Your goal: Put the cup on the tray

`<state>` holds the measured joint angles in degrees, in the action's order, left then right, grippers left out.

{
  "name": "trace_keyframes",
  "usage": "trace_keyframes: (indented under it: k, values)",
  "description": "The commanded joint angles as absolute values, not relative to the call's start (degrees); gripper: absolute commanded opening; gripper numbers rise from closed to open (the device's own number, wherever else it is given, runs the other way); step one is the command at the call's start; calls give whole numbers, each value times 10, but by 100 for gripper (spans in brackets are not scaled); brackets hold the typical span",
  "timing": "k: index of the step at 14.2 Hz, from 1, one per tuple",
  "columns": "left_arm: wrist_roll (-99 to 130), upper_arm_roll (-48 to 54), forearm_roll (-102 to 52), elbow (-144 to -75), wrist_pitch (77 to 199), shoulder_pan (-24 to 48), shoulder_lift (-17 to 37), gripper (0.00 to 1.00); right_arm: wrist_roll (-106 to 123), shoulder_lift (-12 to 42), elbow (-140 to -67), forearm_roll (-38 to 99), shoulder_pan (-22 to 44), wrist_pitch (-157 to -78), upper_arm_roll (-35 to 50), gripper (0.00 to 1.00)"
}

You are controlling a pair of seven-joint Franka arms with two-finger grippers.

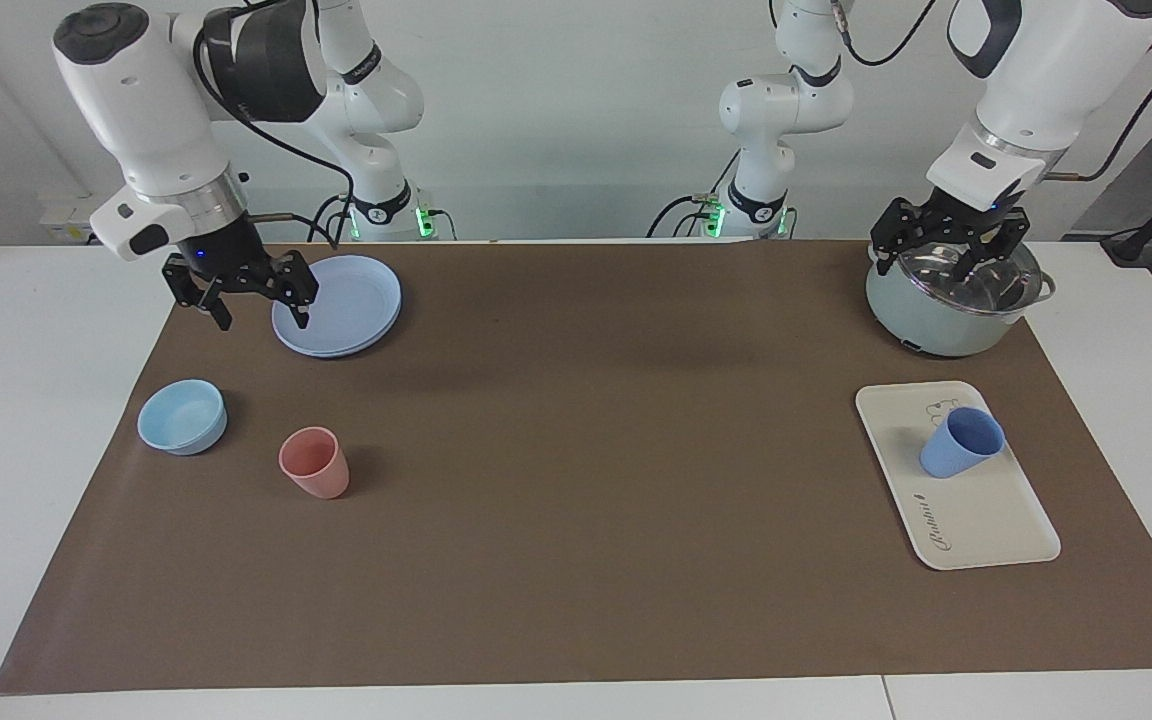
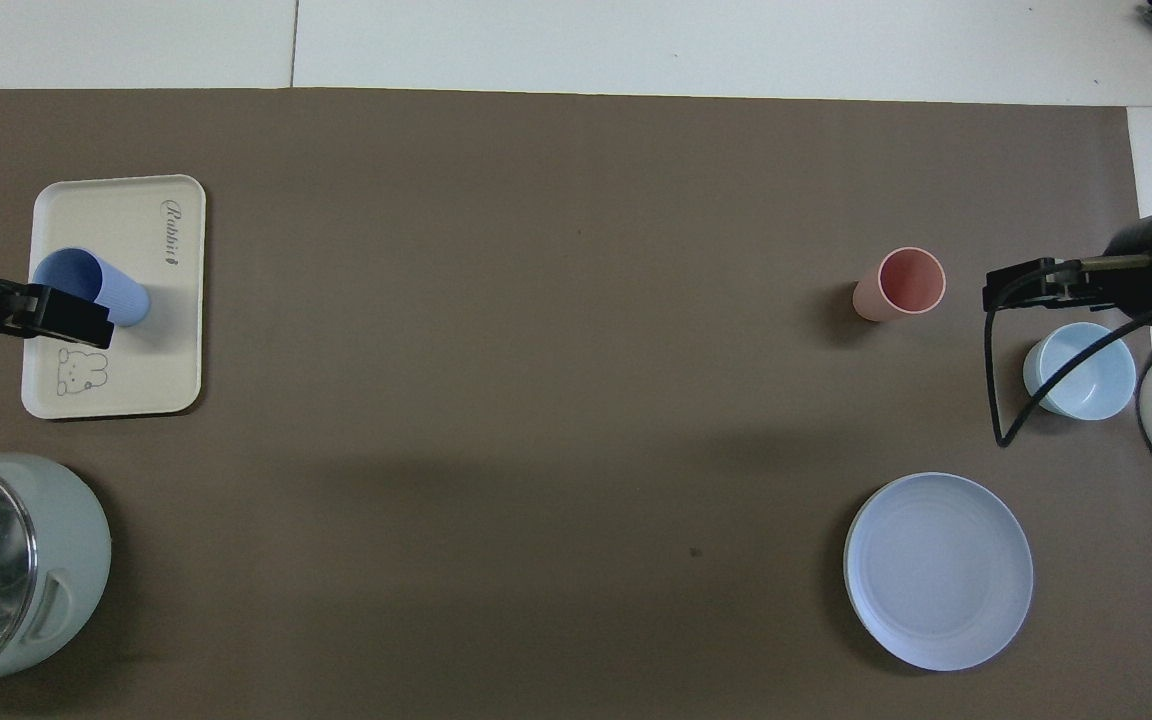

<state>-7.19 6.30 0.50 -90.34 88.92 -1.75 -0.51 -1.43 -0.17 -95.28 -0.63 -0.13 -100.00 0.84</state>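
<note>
The periwinkle-blue cup (image 1: 961,443) stands upright on the cream-white tray (image 1: 981,520), at the tray's end nearer to the robots, beside the bear drawing. It also shows in the overhead view (image 2: 126,300), on the tray (image 2: 161,350). My left gripper (image 1: 931,265) is open and empty, raised high over the table and apart from the cup. In the overhead view the left gripper (image 2: 61,318) overlaps the cup's rim. My right gripper (image 1: 261,310) is open and empty, raised high over the table; it also shows in the overhead view (image 2: 1026,285).
A pale-green pot (image 1: 941,325) with a glass lid stands nearer to the robots than the tray. At the right arm's end are a round blue plate (image 1: 351,300), a light-blue bowl (image 1: 182,415) and a pink cup (image 1: 314,462).
</note>
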Motion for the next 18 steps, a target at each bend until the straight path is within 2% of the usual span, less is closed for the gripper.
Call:
trace_keyframes:
  k: [1, 10, 18]
  values:
    - [-73, 66, 8, -922, 896, -19, -23, 100, 3, 12, -869, -34, -4, -930, 11, 99]
    - [-72, 64, 8, -924, 889, -33, -24, 100, -46, -4, -871, -20, -3, -842, 12, 99]
    - [-72, 64, 8, -924, 889, -33, -24, 100, -71, -11, -878, -5, -1, -840, 24, 99]
